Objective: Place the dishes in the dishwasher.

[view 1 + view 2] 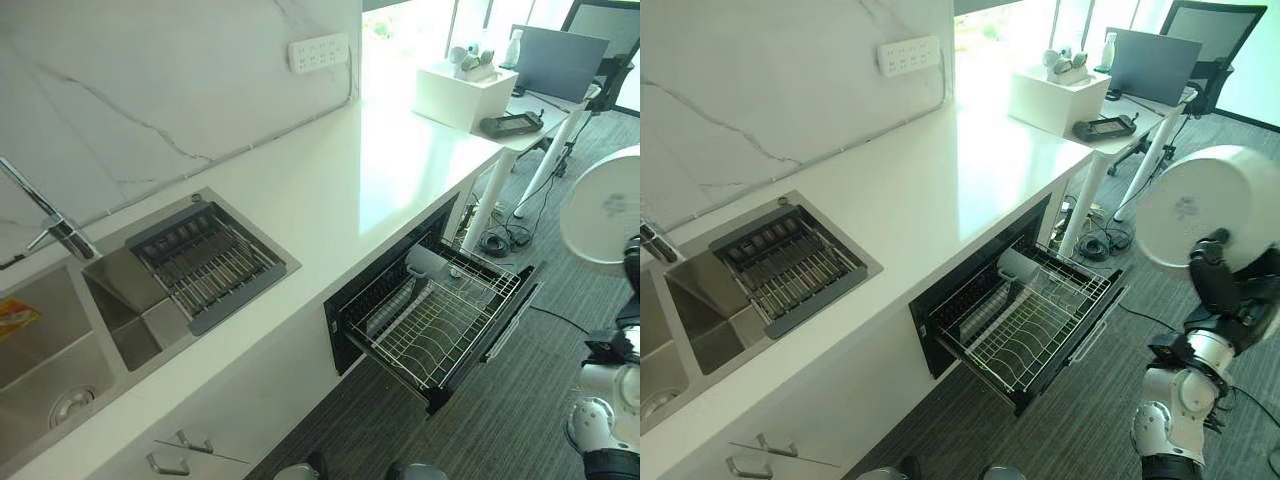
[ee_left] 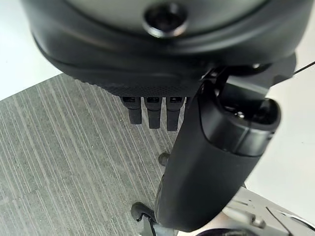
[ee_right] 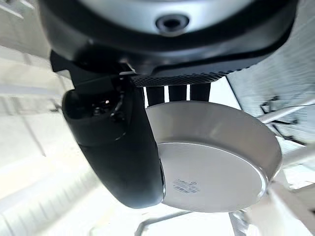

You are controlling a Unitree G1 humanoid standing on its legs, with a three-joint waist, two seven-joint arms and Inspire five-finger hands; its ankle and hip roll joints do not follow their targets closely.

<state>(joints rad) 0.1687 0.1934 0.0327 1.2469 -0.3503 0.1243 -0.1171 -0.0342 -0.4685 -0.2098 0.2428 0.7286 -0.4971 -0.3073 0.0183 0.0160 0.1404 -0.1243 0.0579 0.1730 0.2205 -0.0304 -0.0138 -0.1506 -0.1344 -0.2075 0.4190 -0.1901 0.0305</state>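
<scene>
Bowl [image 1: 1205, 205], white, is sitting in my right hand [image 1: 1220, 285], which I am holding up at the right of the scene, well clear of the white countertop [image 1: 930, 190]. In the right wrist view my thumb [image 3: 120, 147] is lying across the bowl's rim on one side and my fingers [image 3: 177, 92] are reaching behind it on the other, so I am pinching it, with its underside facing the head camera.

Dishwasher drawer [image 1: 1025, 320] is standing pulled out from under the countertop, below and to the left of the bowl. Its wire rack [image 1: 440, 325] is carrying a pale cup-like dish [image 1: 428, 262] at the far end and further pieces along the left side that I cannot identify.

Left hand [image 2: 206, 147] is hanging over the grey carpet [image 2: 74, 147], fingers straight and relaxed, gripping nothing.

On the left, a steel sink [image 1: 90, 340] is holding a dark drain rack [image 1: 205, 262]. At the far right, a desk [image 1: 1140, 105] is carrying a white box [image 1: 1055, 98].
</scene>
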